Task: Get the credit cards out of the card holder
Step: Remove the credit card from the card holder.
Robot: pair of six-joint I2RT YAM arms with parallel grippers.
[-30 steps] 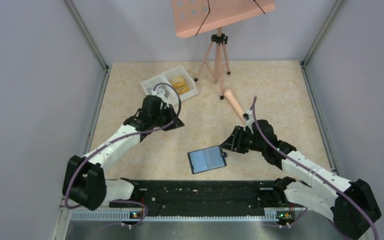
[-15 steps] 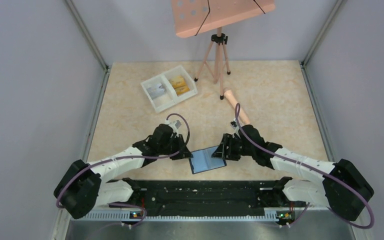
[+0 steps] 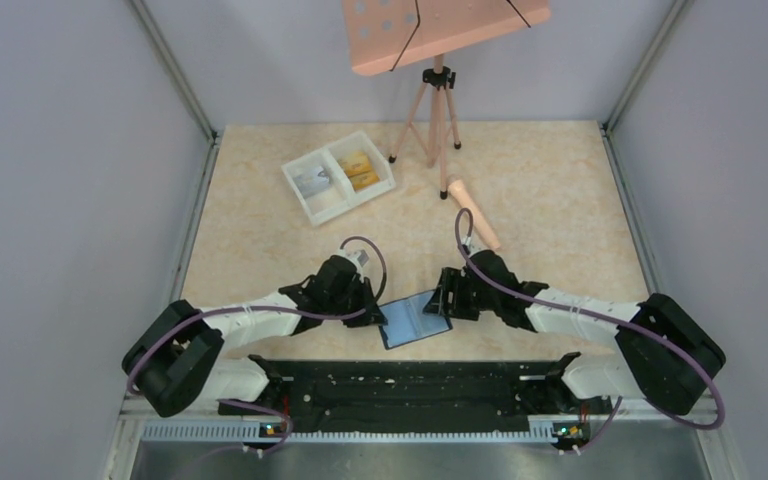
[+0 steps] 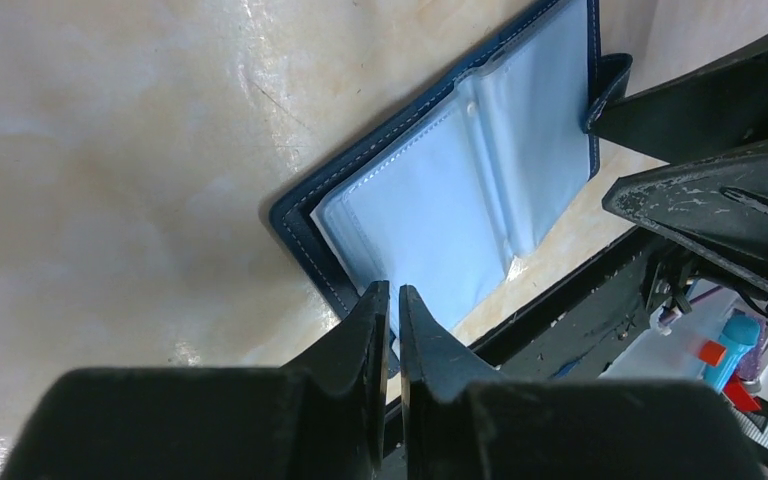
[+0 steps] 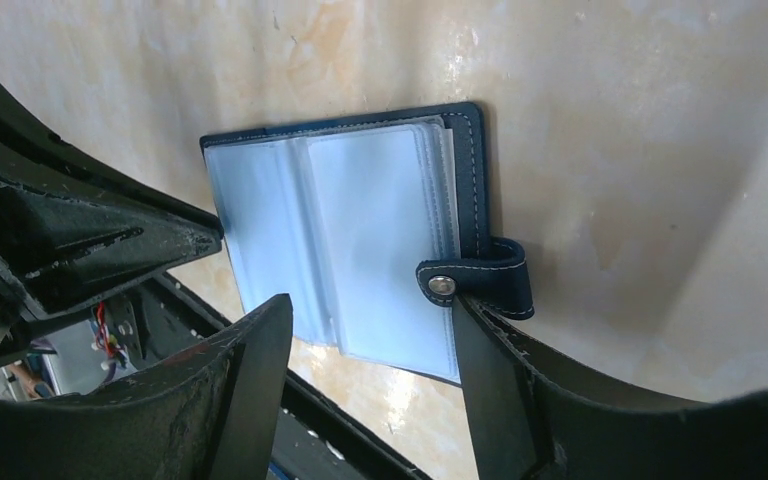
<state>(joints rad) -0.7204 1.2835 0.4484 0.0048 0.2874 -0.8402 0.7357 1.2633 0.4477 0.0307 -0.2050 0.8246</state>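
Top external view: the card holder (image 3: 415, 318) lies open and flat on the table (image 3: 560, 200), near the front edge, between the two arms. The left gripper (image 3: 370, 312) is at its left side and the right gripper (image 3: 445, 300) is at its right side. Far back on the table sits a white tray (image 3: 357, 201) with two boxes in it. The yellow-orange credit cards (image 3: 360, 168) are in the right box, and a grey card (image 3: 312, 182) is in the left box. A peach stick (image 3: 473, 214) lies on the table behind the right arm, and a tripod (image 3: 438, 115) stands at the back. In the left wrist view, the left gripper (image 4: 395, 300) has its fingers pushed almost together, with only a thin crack between them. I cannot see anything in the crack. Its tips are at the near edge of the card holder (image 4: 460, 200). In the right wrist view, the right gripper (image 5: 368, 310) is partly open. Its two fingers stand on each side of the near end of the card holder (image 5: 360, 200), and one finger is just beside the black tab (image 5: 480, 280) with the little round snap. The see-through pockets look pale blue.
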